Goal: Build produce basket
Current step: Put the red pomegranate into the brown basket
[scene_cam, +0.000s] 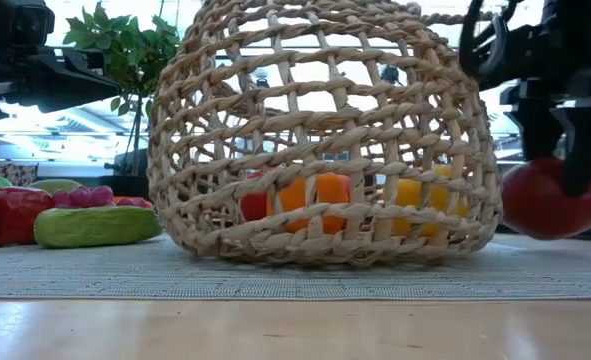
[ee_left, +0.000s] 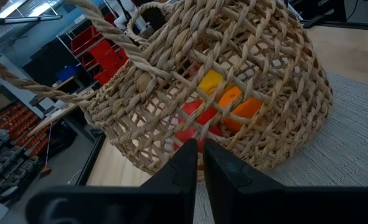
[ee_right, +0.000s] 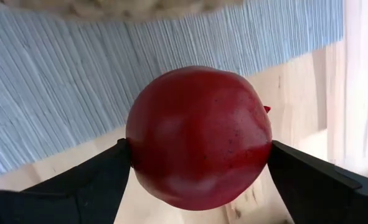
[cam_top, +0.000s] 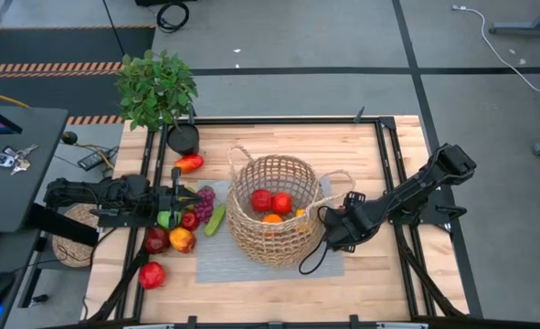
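While the basket (cam_top: 271, 208) stands on the grey mat (cam_top: 215, 260) at the table's middle, both arms reach in toward it from opposite sides.

Item, right gripper (ee_right: 199, 155): fingers spread wide around a dark red apple (ee_right: 199, 137), one finger on each side of the fruit. In the low view the apple (scene_cam: 540, 198) rests just beside the basket's wall, on the table. The right arm stretches low from the table's right edge, angled down toward the basket's near right flank.

Item, left gripper (ee_left: 198, 163): jaws clenched together, holding nothing, fingertips pointed at the basket's lower wall. The left arm lies nearly level across the table's left side, over the loose produce.

Item, basket contents: two red fruits (cam_top: 271, 201) and orange pieces (cam_top: 271, 218), visible through the open weave.

Item, produce outside the basket, left of it: green cucumber (cam_top: 216, 219), purple grapes (cam_top: 205, 198), red-orange pepper (cam_top: 188, 164), a red-and-yellow apple (cam_top: 182, 240), a dark red apple (cam_top: 156, 239), another red apple (cam_top: 152, 274) nearer the front edge.

Item, potted plant (cam_top: 157, 89): at the table's far left corner.
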